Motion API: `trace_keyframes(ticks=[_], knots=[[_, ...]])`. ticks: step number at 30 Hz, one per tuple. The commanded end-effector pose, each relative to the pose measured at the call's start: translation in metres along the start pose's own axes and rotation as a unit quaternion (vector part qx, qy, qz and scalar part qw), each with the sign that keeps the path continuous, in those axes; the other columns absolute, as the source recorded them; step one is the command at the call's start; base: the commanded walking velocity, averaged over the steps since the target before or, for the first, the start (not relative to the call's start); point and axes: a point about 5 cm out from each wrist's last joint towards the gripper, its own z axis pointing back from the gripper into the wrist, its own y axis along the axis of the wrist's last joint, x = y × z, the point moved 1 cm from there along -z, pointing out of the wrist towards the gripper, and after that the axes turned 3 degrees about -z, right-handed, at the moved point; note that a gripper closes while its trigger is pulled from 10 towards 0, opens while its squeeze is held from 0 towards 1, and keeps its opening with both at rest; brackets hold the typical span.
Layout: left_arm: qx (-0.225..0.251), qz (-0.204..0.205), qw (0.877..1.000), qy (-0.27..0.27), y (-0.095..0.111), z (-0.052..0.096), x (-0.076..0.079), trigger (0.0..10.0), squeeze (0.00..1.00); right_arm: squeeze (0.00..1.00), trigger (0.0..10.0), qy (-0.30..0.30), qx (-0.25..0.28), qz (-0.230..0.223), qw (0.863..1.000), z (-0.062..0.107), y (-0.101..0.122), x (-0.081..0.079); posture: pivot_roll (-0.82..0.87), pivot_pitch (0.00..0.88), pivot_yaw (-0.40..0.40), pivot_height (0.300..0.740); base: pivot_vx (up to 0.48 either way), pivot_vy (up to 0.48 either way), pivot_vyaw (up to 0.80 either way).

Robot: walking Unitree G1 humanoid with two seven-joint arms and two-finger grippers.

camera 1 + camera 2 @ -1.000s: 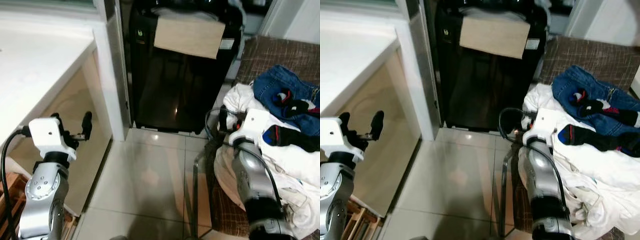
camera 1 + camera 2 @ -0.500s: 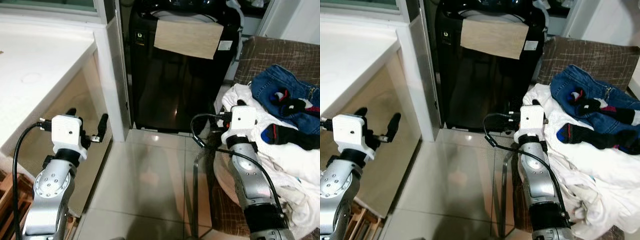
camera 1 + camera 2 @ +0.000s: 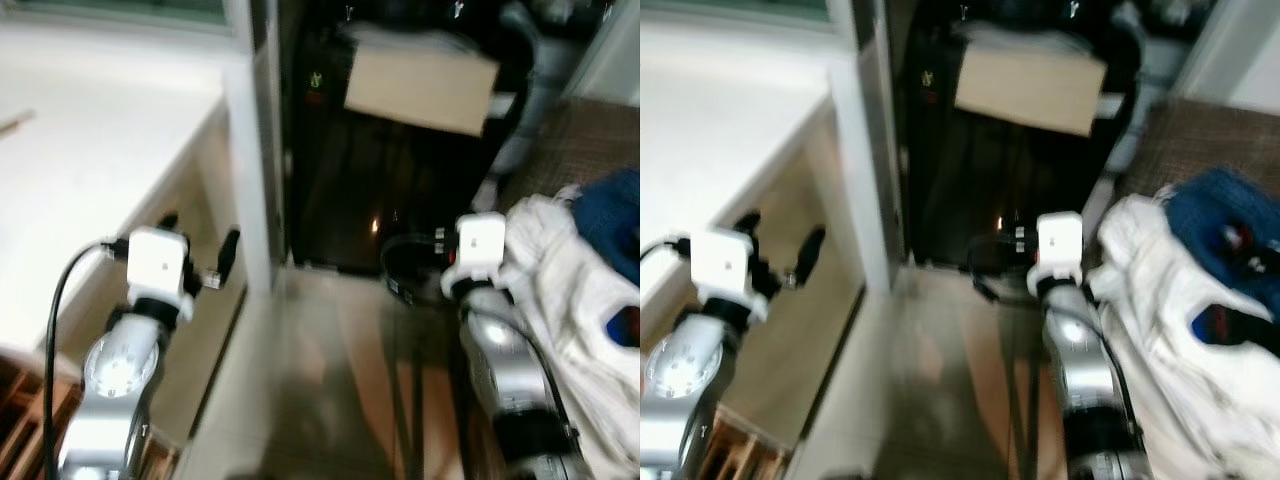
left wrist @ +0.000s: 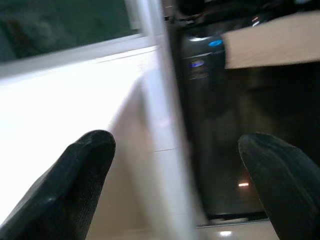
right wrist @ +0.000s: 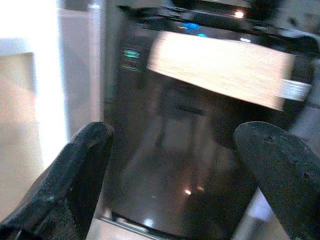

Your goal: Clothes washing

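A black top-loading washing machine (image 3: pixel 400 180) stands in a narrow alcove straight ahead of the robot, one beige cloth (image 3: pixel 420 90) draped over its front edge. Both head views are blurred.

The robot's two silver arms are raised, one at each side of the tiled floor (image 3: pixel 320 380). The left gripper (image 4: pixel 170 190) is released, its two black fingers (image 4: pixel 75 185) spread wide and holding nothing; it hangs in front of the white tabletop (image 3: pixel 90 150) and the white pillar (image 3: pixel 255 150) that stands between the tabletop and the machine. The right gripper (image 5: pixel 175 185) is likewise released and empty, its two fingers (image 5: pixel 70 175) well apart, aimed at the dark glossy front of the washing machine, where the beige cloth and a few small lit indicators show near the top.

The laundry lies at the robot's right, piled on a brown woven seat (image 3: pixel 1200 140). One bulky heap of white clothes (image 3: pixel 1170 320) sits just beside the right arm, and one blue denim garment (image 3: pixel 1220 210) rests on top of it toward the back. Small patches of dark, red and blue fabric show on the pile, too blurred to count or identify. A black cable (image 3: pixel 400 270) loops from the right wrist near the base of the machine.
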Motion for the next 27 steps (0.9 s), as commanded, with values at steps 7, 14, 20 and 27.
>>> trace_keyframes(ticks=[7,14,20,27], knots=[[-0.006,-0.022,1.000,-0.001,0.000,-0.006,0.001,10.0,0.00,0.00,10.0,-0.035,-0.006,0.006,0.999,0.005,-0.005,0.010,0.00,0.033,-0.039,0.740,0.000,0.000,-0.76],[0.002,-0.031,0.999,-0.007,0.004,-0.010,0.004,10.0,0.00,0.00,10.0,-0.078,-0.011,0.009,0.997,0.006,-0.006,0.027,0.00,0.035,-0.027,0.740,0.000,0.000,-0.76],[0.009,-0.030,0.999,-0.022,0.006,-0.011,0.011,10.0,0.00,0.00,10.0,-0.074,-0.012,0.013,0.997,0.007,-0.006,0.025,-0.01,0.036,-0.023,0.740,0.000,0.000,-0.78],[0.023,-0.034,0.998,-0.057,0.012,-0.012,0.025,10.0,0.00,0.00,10.0,-0.062,-0.014,0.020,0.998,0.008,-0.010,0.020,-0.01,0.033,-0.021,0.740,0.115,-0.170,-0.56]])
